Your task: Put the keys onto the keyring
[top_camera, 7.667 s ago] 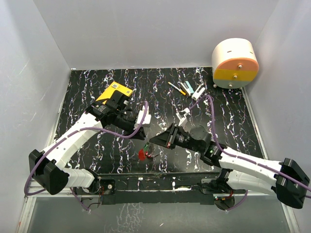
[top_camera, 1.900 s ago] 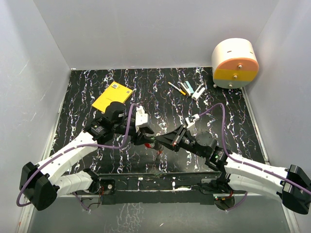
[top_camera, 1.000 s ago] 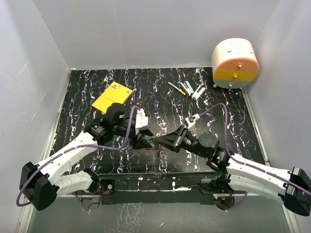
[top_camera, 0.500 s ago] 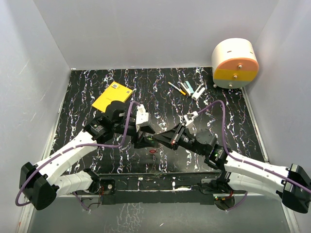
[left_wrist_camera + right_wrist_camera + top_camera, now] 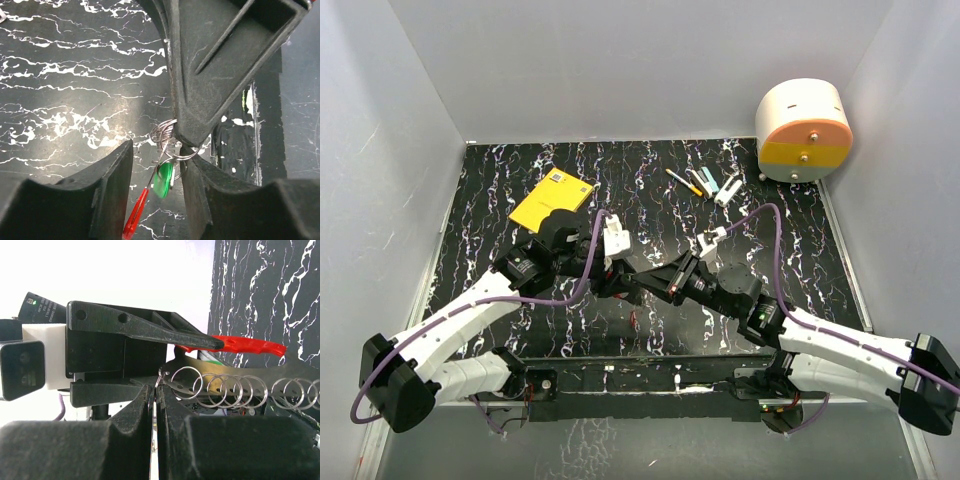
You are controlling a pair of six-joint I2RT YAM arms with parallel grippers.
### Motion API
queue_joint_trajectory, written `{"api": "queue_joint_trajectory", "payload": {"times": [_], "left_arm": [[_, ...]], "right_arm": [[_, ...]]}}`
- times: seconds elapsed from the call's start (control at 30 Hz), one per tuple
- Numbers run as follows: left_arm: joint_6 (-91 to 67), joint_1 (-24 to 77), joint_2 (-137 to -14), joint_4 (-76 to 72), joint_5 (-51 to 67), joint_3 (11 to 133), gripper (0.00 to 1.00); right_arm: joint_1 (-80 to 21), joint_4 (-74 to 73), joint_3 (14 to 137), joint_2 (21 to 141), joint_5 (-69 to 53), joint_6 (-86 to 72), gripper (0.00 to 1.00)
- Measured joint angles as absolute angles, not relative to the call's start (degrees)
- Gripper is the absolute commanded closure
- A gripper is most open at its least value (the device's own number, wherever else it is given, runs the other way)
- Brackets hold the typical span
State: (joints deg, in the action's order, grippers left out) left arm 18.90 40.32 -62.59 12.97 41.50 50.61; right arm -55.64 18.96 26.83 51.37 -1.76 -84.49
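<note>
Both grippers are met over the table [image 5: 480,232], on the near-left side of the box [image 5: 552,198] and well apart from it. The right gripper [image 5: 155,390] is clenched on the keyring [image 5: 164,133]: the wire is pinched at its fingertips, and a chain of rings [image 5: 240,387] is seen strung out from that spot. The left gripper [image 5: 158,159] is released. Its fingers [image 5: 107,190] are spread, and the keyring, the right gripper's tip and a green tag [image 5: 164,181] are bracketed between them. The red key [image 5: 136,215] is found just under the keyring, beside the tag, on the same near-left side of the box. In the right wrist view it is touched by one left finger. It is threaded onto the keyring.
</note>
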Motion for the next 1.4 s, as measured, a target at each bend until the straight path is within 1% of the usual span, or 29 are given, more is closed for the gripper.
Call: {"api": "queue_joint_trajectory", "payload": {"times": [0.07, 0.37, 0.67, 0.8, 0.87, 1.1, 1.23, 1.4], "left_arm": [[19.2, 40.4, -62.4, 13.3, 40.3, 50.6, 0.65], [20.0, 40.4, -60.8, 12.8, 37.9, 50.8, 0.67], [20.3, 40.5, -60.5, 12.9, 39.6, 51.0, 0.86], [20.0, 40.6, -60.5, 13.1, 41.1, 51.0, 0.94], [19.7, 40.6, -60.5, 13.1, 41.6, 51.0, 1.00], [19.7, 40.6, -60.5, 13.4, 42.8, 51.0, 1.00], [20.6, 40.6, -60.5, 13.3, 43.9, 51.0, 1.00], [21.9, 40.6, -60.2, 13.3, 45.0, 51.0, 1.00]], "right_arm": [[-55.7, 18.5, 26.8, 51.0, -1.5, -84.5, 0.92], [-55.8, 17.1, 26.8, 48.7, -1.4, -84.5, 0.92], [-55.7, 17.2, 26.2, 48.0, -1.1, -84.7, 0.92], [-55.4, 21.3, 24.5, 48.1, -1.0, -85.8, 0.92], [-55.3, 24.4, 23.6, 48.8, -1.3, -86.6, 0.92], [-55.2, 34.2, 21.5, 52.6, -3.1, -89.5, 0.92], [-55.2, 36.2, 21.4, 53.3, -4.4, -90.5, 0.92], [-55.2, 35.1, 21.2, 52.0, -4.7, -90.6, 0.92]]}}
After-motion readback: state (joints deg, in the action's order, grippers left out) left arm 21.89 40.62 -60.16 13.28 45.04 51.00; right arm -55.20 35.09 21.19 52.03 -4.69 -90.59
